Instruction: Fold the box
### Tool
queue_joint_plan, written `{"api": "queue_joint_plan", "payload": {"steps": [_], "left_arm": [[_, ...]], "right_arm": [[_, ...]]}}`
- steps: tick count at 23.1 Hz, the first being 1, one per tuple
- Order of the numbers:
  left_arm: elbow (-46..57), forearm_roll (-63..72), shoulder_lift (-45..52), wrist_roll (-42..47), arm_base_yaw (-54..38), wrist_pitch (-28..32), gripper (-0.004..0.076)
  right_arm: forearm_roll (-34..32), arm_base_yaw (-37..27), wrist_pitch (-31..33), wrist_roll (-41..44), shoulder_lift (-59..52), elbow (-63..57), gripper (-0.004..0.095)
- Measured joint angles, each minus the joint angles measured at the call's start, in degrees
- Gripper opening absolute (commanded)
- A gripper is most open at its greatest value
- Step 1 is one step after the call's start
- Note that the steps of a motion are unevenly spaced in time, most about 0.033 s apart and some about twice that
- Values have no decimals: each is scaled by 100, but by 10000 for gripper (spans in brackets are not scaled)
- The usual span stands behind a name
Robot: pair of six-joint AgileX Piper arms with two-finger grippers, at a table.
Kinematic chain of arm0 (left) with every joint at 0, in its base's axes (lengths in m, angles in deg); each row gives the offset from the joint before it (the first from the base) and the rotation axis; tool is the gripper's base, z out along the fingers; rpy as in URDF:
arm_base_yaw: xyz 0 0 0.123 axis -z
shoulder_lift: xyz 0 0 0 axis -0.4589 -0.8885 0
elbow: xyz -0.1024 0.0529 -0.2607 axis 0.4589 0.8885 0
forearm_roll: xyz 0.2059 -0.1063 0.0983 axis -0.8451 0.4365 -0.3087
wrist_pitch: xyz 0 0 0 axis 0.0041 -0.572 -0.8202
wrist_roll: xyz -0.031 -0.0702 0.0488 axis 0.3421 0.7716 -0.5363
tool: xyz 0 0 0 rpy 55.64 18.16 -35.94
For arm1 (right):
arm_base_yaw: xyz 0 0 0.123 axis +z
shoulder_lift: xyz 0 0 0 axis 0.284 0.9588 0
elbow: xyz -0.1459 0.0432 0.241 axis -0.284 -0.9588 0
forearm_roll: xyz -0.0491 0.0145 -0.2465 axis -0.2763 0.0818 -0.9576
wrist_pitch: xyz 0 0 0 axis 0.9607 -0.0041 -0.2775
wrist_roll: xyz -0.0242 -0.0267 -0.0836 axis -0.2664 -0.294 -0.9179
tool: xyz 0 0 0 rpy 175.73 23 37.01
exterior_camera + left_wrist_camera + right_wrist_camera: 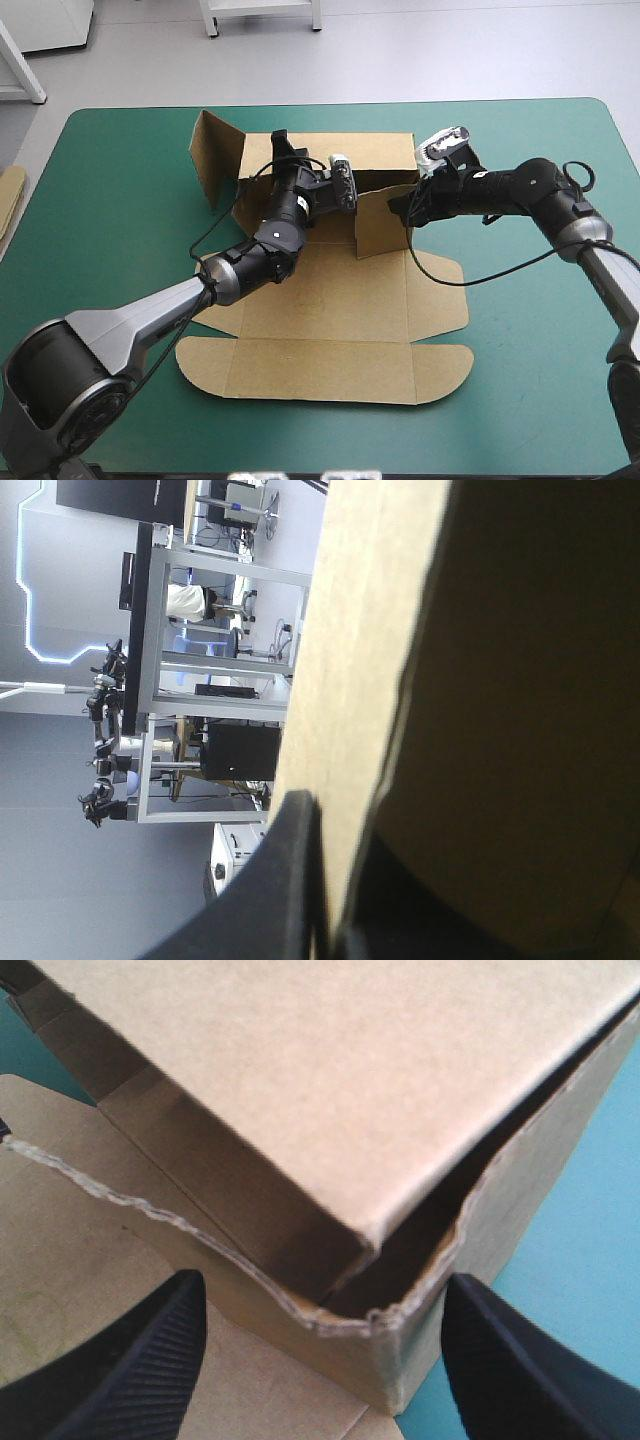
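Brown board makes up the box (340, 300), which lies at the middle of the teal-green bench (120, 260). Its lid panel and rounded flaps are flat toward the lower centre of the high view, its walls are raised toward the upper centre, and one loose panel stands out at the upper left. The left jaws are clenched on a raised wall, the sheet pinched edge-on between them. The right jaws are released, their black fingers (130, 1360) wide apart. The box's raised right-hand corner sits between them and just ahead, apparently untouched. The step in hand looks to be tucking that right side wall. To do it well, the left pinch should hold firm so the wall stays upright. The right jaws should meet the corner squarely and press the doubled-over panel down along its crease until the gap there narrows, without crushing the ragged cut edge or dragging the box across the bench.
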Motion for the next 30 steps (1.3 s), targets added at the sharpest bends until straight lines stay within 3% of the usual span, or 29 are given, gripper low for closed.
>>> {"api": "queue_joint_plan", "payload": {"steps": [8,21,25,30], "left_arm": [[0,68,0,0,18,-36,-8],[-9,113,-30,95,66,-233,-8],[-9,113,-30,101,66,-200,-8],[-9,113,-30,101,66,-182,-8]], "right_arm": [[533,43,-351,-172,72,-2,630],[359,447,-1393,98,298,-2,546],[366,447,-1604,98,313,-2,479],[366,447,-1994,98,436,-2,326]]}}
